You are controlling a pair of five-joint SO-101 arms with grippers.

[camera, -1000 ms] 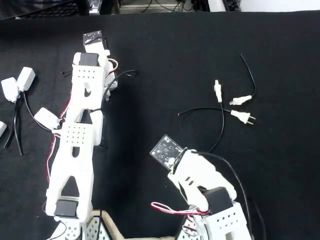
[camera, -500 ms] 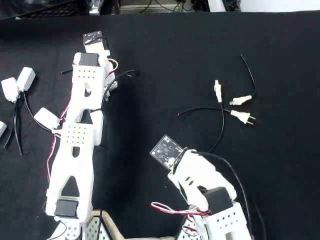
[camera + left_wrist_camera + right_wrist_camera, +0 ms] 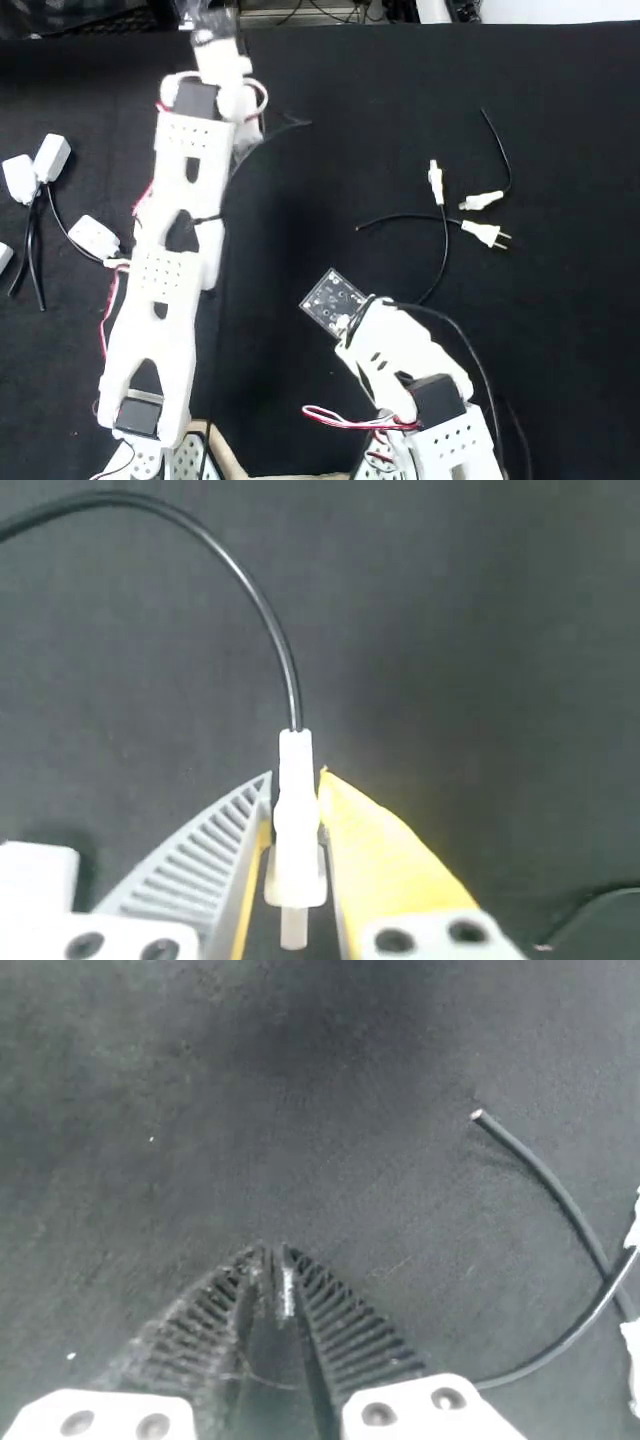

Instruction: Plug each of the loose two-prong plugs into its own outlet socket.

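Since the left gripper (image 3: pixel 296 785) pinches a white plug (image 3: pixel 296 825) mid-body, it seems bound for the sockets (image 3: pixel 50 157) at nine o'clock (right gripper (image 3: pixel 272 1252) sits closed, empty).

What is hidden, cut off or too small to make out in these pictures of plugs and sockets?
High view: one socket is cut off by the left edge.
High view: the slots of the other sockets are too small to see.
Right wrist view: a white piece is cut off by the edge; plug or not, unclear.
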